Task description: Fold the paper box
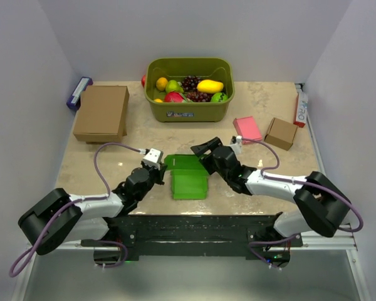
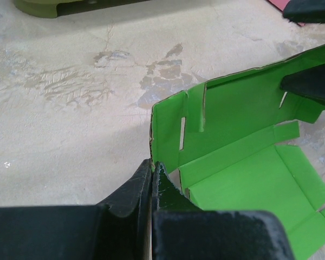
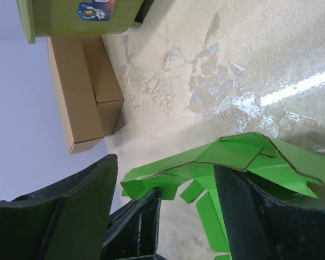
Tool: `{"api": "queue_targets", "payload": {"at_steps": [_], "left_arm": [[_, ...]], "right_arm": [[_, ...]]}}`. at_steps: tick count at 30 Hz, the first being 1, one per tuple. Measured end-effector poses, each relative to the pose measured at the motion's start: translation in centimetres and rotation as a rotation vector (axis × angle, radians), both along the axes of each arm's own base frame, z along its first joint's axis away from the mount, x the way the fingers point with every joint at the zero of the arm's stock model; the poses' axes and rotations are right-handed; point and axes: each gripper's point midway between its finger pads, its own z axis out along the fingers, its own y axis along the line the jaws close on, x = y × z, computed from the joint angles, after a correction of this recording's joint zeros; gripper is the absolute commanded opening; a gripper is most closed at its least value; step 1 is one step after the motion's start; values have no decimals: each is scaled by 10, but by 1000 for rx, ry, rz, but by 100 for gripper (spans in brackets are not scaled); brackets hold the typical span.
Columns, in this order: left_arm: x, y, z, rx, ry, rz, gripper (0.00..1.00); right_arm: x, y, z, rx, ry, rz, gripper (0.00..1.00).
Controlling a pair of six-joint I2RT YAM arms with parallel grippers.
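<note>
Pinching one corner of the paper box in the closed left claw as anchor; straddling its raised flap with the right claw wide, likely to fold.

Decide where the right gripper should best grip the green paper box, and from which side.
Probably grip the upright rear wall of the paper box at its free top edge, from above, one finger on each face. It stands thin and raised, while the base lies flat. The left gripper, shut, holds the left corner, so take the right end.
</note>
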Motion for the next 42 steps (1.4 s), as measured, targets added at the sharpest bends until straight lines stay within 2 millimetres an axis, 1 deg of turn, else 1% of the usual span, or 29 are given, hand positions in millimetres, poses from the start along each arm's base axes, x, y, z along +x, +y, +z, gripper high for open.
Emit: {"api": "queue_targets", "payload": {"at_steps": [4,9,14,15,17,20,22,24,25,27,28,30,31,32,34,36,37,39,42], "left_arm": [[-1,-1,2,-3,-14,-7,0],[-1,0,1,7,-25,-9,0],[-2,1,1,5,-26,-10,0],[-2,1,1,4,-28,-11,0],[-3,0,1,3,-28,-16,0],[-4,-1,-1,5,-23,-23,0],[-5,-1,-2,7,-20,-25,0],[-6,-1,-3,8,-18,-27,0],[-6,-1,-2,8,-18,-29,2],[-6,-1,-3,8,-17,-31,10],[-6,-2,-3,7,-17,-32,20],[-7,-3,-3,7,-15,-41,30],[-8,-4,-1,0,-16,-51,40],[-9,-6,2,-9,-22,-60,44],[-11,-9,11,-31,-34,-77,53],[-12,-11,17,-42,-36,-92,60],[-13,-13,18,-45,-33,-102,65],[-18,-16,21,-52,-29,-129,72],[-25,-20,33,-84,-38,-171,76]], "right_arm": [[2,3,-13,-9,15,0,69],[3,8,-28,-17,41,13,54],[5,11,-25,1,26,15,45],[6,12,-25,5,23,15,40],[7,14,-26,10,19,16,34],[10,18,-29,27,18,15,31],[11,20,-30,40,14,16,24],[11,21,-30,54,10,21,22],[12,22,-30,64,8,21,22],[12,22,-28,74,0,21,20],[12,22,-27,78,-4,22,19],[12,22,-27,81,-8,22,17],[12,22,-27,78,-8,23,15],[11,21,-28,76,-7,24,13],[10,20,-31,69,-5,25,11],[8,18,-34,64,0,26,11],[8,18,-35,63,1,26,10],[7,18,-34,68,-4,26,6],[7,18,-33,77,-12,27,4]]}}
